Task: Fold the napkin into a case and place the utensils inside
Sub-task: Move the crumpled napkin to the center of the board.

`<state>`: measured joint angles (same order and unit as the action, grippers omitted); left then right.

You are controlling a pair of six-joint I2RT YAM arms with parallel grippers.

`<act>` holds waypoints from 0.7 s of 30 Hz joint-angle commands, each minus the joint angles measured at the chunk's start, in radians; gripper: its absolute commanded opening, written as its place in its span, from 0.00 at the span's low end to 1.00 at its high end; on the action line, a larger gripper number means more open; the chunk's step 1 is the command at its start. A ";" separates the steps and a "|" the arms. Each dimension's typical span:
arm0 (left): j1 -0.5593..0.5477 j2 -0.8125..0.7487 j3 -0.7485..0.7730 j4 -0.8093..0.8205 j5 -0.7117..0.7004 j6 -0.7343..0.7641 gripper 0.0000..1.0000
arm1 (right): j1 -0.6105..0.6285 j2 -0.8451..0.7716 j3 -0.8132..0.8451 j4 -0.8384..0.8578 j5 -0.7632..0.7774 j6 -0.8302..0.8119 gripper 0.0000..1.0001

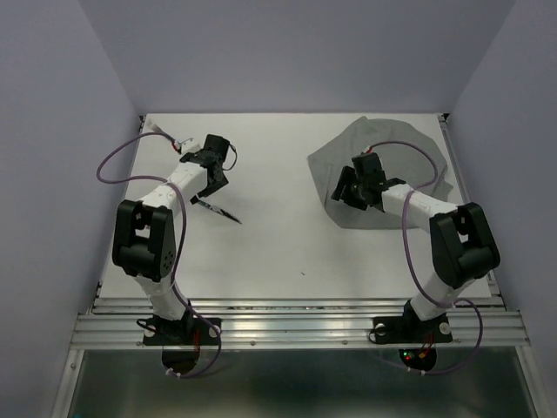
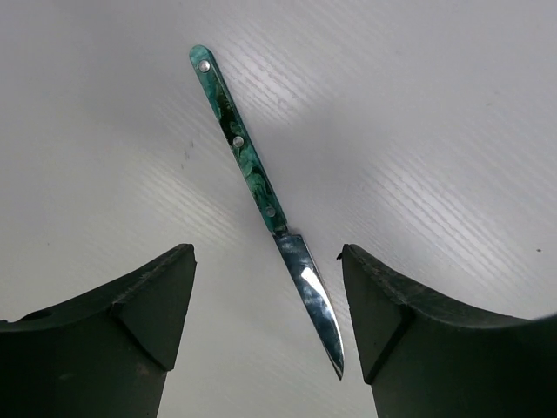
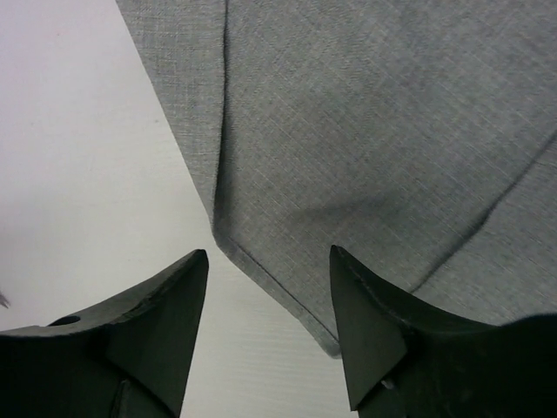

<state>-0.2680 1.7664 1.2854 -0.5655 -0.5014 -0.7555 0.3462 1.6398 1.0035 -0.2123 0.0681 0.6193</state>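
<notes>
The knife (image 2: pixel 239 144), one of the utensils, has a teal handle and a pointed silver blade and lies flat on the white table. Its blade runs between the fingers of my left gripper (image 2: pixel 265 252), which stands open above it and touches nothing. In the top view the knife (image 1: pixel 218 212) lies just below the left gripper (image 1: pixel 207 190). The grey napkin (image 1: pixel 383 161) lies creased and loosely spread at the back right. My right gripper (image 3: pixel 268 252) is open over the napkin's (image 3: pixel 365 131) hemmed near-left corner, one finger over cloth, the other over bare table. A case is not in view.
The white table (image 1: pixel 287 252) is walled by pale panels on the left, back and right. Purple cables loop from both arms. A metal rail (image 1: pixel 296 326) runs along the near edge at the arm bases.
</notes>
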 commanded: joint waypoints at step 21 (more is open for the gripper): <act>-0.023 -0.335 -0.093 0.058 0.205 0.087 0.83 | 0.209 0.239 0.201 0.172 -0.172 -0.039 0.01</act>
<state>-0.2802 1.4460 1.2263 -0.5411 -0.3454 -0.6930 0.4721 1.9194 1.1717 -0.0940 -0.0780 0.6445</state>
